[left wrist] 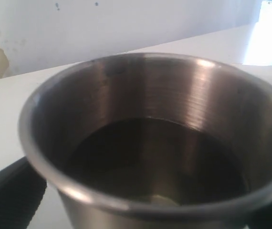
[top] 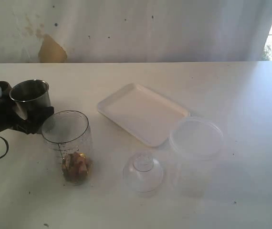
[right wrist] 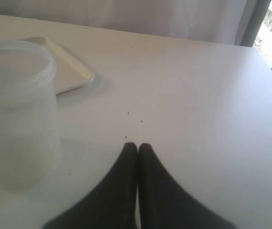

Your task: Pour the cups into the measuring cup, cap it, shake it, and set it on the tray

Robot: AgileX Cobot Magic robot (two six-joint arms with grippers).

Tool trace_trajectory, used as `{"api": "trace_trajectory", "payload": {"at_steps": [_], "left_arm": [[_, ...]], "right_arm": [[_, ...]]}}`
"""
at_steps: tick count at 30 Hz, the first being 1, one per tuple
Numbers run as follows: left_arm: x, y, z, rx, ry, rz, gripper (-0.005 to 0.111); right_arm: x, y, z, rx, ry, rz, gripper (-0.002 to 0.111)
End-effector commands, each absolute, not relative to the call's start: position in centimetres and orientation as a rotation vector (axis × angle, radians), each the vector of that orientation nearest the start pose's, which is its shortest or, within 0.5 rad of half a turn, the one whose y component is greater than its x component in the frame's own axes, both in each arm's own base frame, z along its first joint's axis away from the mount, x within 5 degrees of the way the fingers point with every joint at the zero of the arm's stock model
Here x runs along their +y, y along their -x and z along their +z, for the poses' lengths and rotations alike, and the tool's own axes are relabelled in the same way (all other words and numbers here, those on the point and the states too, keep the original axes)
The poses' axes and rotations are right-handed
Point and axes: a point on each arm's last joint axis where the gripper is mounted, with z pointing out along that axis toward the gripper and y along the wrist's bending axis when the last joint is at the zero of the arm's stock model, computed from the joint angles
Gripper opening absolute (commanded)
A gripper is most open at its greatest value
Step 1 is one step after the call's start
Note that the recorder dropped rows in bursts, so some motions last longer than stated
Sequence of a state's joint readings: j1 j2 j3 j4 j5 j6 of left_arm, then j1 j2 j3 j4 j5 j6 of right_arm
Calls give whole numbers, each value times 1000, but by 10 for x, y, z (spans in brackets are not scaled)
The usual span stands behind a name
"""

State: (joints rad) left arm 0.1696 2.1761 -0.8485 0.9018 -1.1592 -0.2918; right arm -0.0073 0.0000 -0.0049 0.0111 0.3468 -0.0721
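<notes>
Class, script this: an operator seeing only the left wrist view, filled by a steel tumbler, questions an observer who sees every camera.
Operator: What stands beside the shiny steel tumbler?
Observer: A tall clear plastic measuring cup, uncapped, with brown bits at its bottom.
Operator: Where is the tray?
Observer: The flat white rectangular tray lies empty, right of that cup in the exterior view.
Operator: And the right gripper?
Observer: Shut, beside a frosted plastic tub.

The left arm's black end effector (top: 32,113) reaches in from the left edge, jaws spread wide around a shiny tapered steel tumbler (top: 30,97), one ribbed finger (left wrist: 13,196) beside its wall. The right arm's black end effector (right wrist: 137,149) sits low over the white surface (right wrist: 198,119), fingertips pressed together, empty.
</notes>
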Motion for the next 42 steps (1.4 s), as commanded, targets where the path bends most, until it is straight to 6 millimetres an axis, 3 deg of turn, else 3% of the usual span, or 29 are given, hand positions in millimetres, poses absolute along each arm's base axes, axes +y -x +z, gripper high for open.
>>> {"api": "trace_trajectory", "payload": {"at_steps": [1,31,42], "left_arm": [[-5,-362,86,1711,-554,-487,105],[-7,-362,92,1675,-472,-592,105],[-3,-365,93,1631,-515,-462,105]], "right_arm": [[0,-53,182,1827,54,-53,0],[0,-53,182,1827,54,-53,0],[0,-53,182,1827,54,-53,0]]}}
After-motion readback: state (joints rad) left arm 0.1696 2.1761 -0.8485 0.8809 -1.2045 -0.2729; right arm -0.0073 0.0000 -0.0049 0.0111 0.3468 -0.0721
